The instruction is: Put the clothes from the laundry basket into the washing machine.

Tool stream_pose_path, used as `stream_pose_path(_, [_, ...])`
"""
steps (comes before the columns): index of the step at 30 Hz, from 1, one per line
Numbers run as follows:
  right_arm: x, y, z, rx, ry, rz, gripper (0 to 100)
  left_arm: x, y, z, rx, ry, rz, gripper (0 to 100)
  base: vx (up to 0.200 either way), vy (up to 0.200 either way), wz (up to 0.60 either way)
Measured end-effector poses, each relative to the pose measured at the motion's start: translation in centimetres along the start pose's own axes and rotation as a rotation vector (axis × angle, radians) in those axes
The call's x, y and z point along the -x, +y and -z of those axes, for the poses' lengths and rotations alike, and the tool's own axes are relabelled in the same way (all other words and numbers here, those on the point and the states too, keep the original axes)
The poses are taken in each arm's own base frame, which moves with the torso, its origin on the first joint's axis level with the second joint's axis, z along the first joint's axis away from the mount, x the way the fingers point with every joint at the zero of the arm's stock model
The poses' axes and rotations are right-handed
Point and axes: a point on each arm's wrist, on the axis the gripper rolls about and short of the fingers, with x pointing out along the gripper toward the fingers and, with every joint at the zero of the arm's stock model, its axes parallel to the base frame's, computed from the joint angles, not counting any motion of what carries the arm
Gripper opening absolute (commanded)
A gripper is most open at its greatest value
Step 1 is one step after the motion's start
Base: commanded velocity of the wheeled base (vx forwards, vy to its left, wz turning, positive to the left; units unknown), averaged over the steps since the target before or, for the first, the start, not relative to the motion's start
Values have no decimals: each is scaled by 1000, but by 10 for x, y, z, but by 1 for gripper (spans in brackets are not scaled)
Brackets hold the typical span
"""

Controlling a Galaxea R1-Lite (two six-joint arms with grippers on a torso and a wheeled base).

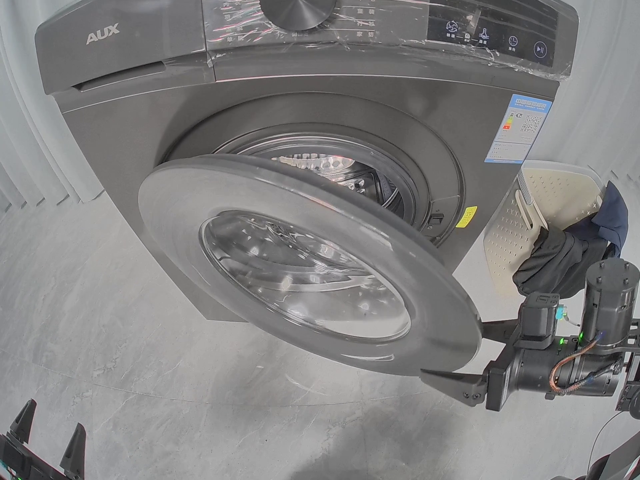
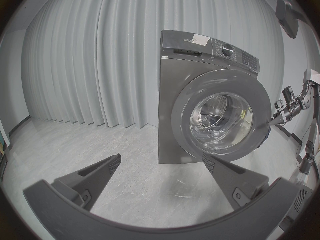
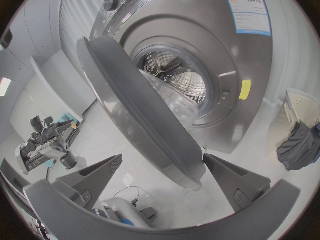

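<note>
Clothes [image 1: 559, 263]: a dark garment hangs over the front rim of the cream perforated laundry basket [image 1: 557, 191], with a navy piece [image 1: 617, 213] beside it at the basket's far side. The basket stands on the pale grey floor [image 1: 93, 341], just beside the washing machine [image 1: 280, 85] on my right.

The machine's round door [image 1: 200, 188] is swung partway open on its left hinge, and the steel drum [image 1: 337, 167] shows behind it.

I see my right gripper [image 1: 455, 353] at the door's free edge, its fingers spread wide and the rim lying between them; I cannot tell whether either finger touches it.

My left gripper [image 1: 48, 436] sits low on the left, well apart from the machine, fingers spread and holding nothing. A white pleated curtain [image 2: 83, 67] hangs behind the machine.
</note>
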Motion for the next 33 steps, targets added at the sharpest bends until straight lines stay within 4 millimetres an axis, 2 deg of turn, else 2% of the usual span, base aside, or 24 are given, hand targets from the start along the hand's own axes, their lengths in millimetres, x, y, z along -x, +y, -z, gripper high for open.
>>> stream_pose_path(9, [10,1,25,-2,76,-4,100,0,0,0,0,0,0,100,0,0,0])
stream_pose_path(14, [27,-4,57,-9,167,19,100,0,0,0,0,0,0,100,0,0,0])
stream_pose_path(18, [36,-10,71,-25,199,55,100,0,0,0,0,0,0,100,0,0,0])
stream_pose_path(21, [39,-19,70,-48,186,110,100,0,0,0,0,0,1,100,0,0,0])
stream_pose_path(25, [35,-33,54,-71,129,180,100,0,0,0,0,0,0,100,0,0,0])
stream_pose_path(30, [18,-43,24,-68,60,205,100,0,0,0,1,0,1,100,0,0,0])
stream_pose_path(33, [6,-44,17,-64,59,198,100,0,0,0,1,0,1,100,0,0,0])
